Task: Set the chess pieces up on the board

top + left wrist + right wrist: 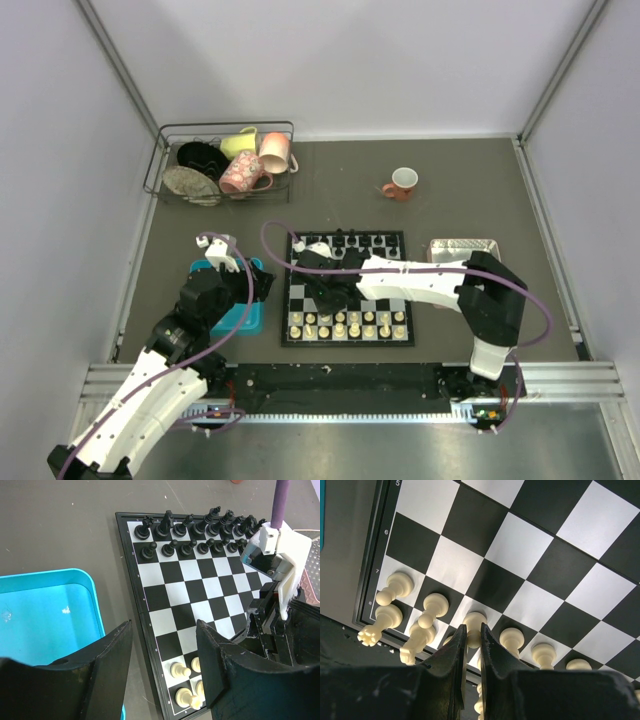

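Cream-white and smooth, the chess pieces [427, 615] stand in two rows at the near edge of the board [530, 545]. I judge them light, hard, slippery and quick to topple. The narrow neck under the head looks the best place to take one, with a gentle squeeze so it does not squirt out. My right pincer [471, 630] is pressed almost together just over a pawn in those rows; whether it pinches anything I cannot tell. My left pincer [164, 627] hangs spread and empty over the board's left edge, beside the blue tray [95, 595].
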